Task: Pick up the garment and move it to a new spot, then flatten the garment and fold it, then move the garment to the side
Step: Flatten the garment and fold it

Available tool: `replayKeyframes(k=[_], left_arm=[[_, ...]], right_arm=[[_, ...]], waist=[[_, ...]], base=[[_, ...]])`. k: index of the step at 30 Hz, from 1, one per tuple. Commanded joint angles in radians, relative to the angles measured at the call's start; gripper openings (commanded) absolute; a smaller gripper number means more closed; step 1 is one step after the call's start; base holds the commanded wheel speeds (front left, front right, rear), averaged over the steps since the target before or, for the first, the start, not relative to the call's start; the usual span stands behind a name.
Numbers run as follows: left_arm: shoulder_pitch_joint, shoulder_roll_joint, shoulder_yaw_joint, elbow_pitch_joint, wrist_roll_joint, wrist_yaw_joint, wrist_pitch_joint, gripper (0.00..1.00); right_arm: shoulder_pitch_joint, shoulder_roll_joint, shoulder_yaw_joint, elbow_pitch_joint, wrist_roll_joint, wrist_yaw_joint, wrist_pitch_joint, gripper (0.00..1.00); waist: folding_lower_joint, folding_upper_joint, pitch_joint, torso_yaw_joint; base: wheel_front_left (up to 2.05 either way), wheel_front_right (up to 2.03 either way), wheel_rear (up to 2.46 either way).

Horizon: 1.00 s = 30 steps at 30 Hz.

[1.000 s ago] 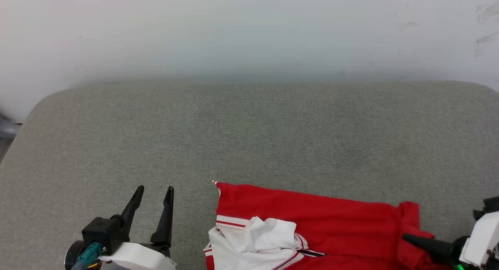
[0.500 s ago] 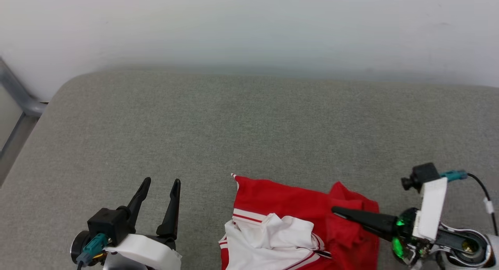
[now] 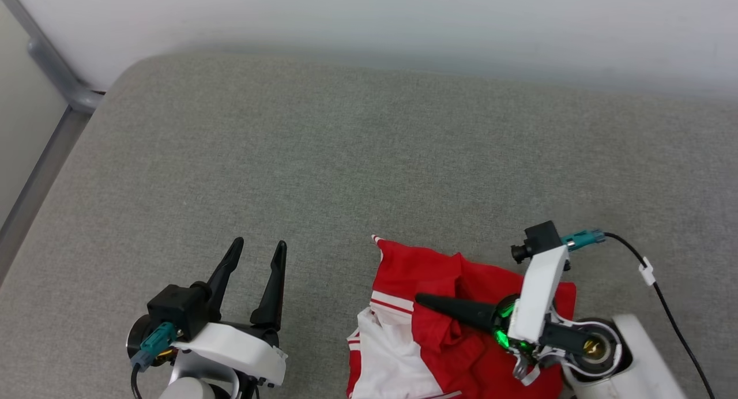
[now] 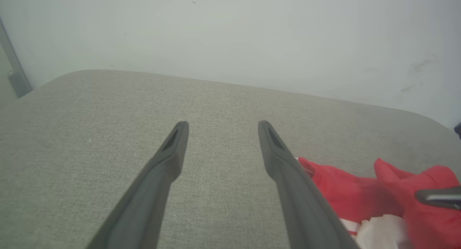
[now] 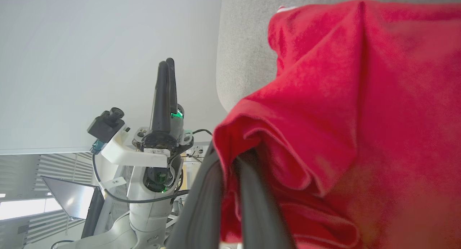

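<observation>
One garment, red with white sleeve panels and striped trim, lay partly folded at the near edge of the grey upholstered surface, right of centre in the head view. Its lettering was not visible. A red fold stood raised over the body of the shirt, and the white sleeve lay at the near left.

The right gripper was clamped on that red fold. In the right wrist view, its fingers were pressed together with the cloth draped over and around them. The fingers pointed left, across the garment.

A second earlier, the garment had lain spread wide along the near edge, with the right gripper at its far right end. The gripper had since carried that end leftward over the body, so the cloth was folded to about half its former spread. The head camera had also turned during this interval, so the shift of the surface and the wall was not movement of the scene.

The left gripper hovered over bare surface, well left of the garment, jaws apart and empty; it had not changed.

Judgement: the folding step was in progress. The grip appeared secure, but most of the cloth rested on the surface. Flattening was already done, and the end was being folded over the body.
</observation>
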Motion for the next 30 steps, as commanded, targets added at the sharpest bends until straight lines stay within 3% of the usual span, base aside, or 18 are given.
replayKeyframes(k=[1,2,4,5,6,13,22,26,30], left_arm=[[-0.015,-0.006,0.001,0.008,0.002,-0.006,-0.007,1.0],[-0.018,-0.009,0.001,0.014,0.003,-0.009,-0.009,1.0],[-0.022,-0.016,0.002,0.025,0.004,-0.013,-0.013,1.0],[-0.023,-0.018,0.002,0.029,0.005,-0.018,-0.015,1.0],[-0.025,-0.019,0.003,0.033,0.007,-0.02,-0.015,1.0],[-0.036,-0.026,0.012,0.061,0.017,-0.037,-0.02,1.0],[-0.002,-0.024,0.031,0.075,0.024,-0.044,-0.022,1.0],[0.008,-0.022,0.039,0.075,0.027,-0.04,-0.022,1.0],[0.023,-0.018,0.051,0.074,0.032,-0.027,-0.022,1.0]], right_arm=[[-0.013,0.001,0.024,0.013,-0.023,0.0,-0.028,0.0],[-0.013,0.0,0.034,0.028,-0.033,0.0,-0.057,0.0],[-0.019,0.001,0.07,0.049,-0.039,0.0,-0.085,0.17],[-0.023,0.001,0.085,0.055,-0.041,0.0,-0.099,0.42],[-0.026,0.001,0.099,0.062,-0.042,0.0,-0.11,1.0],[-0.051,-0.007,0.192,0.032,-0.081,0.0,-0.178,1.0],[-0.075,-0.131,0.323,-0.126,-0.32,0.0,-0.405,1.0],[-0.057,-0.185,0.295,-0.148,-0.452,0.0,-0.537,1.0],[-0.015,-0.216,0.2,-0.152,-0.605,0.0,-0.657,1.0]], waist=[[-0.0001,-0.0001,0.014,0.009],[-0.0001,-0.0001,0.016,0.011],[-0.0001,-0.0001,0.02,0.011],[-0.0001,-0.0001,0.021,0.011],[-0.0001,-0.0001,0.022,0.01],[-0.0001,-0.0001,0.006,-0.007],[-0.0001,-0.0001,-0.048,-0.054],[-0.0001,-0.0001,-0.071,-0.084],[-0.0001,-0.0001,-0.093,-0.115]], base=[[0.0,0.0,0.0],[0.0,0.0,0.0],[0.0,0.0,0.0],[0.0,0.0,0.0],[0.0,0.0,0.0],[0.0,0.0,0.0],[0.0,0.0,0.0],[0.0,0.0,0.0],[0.0,0.0,0.0]])
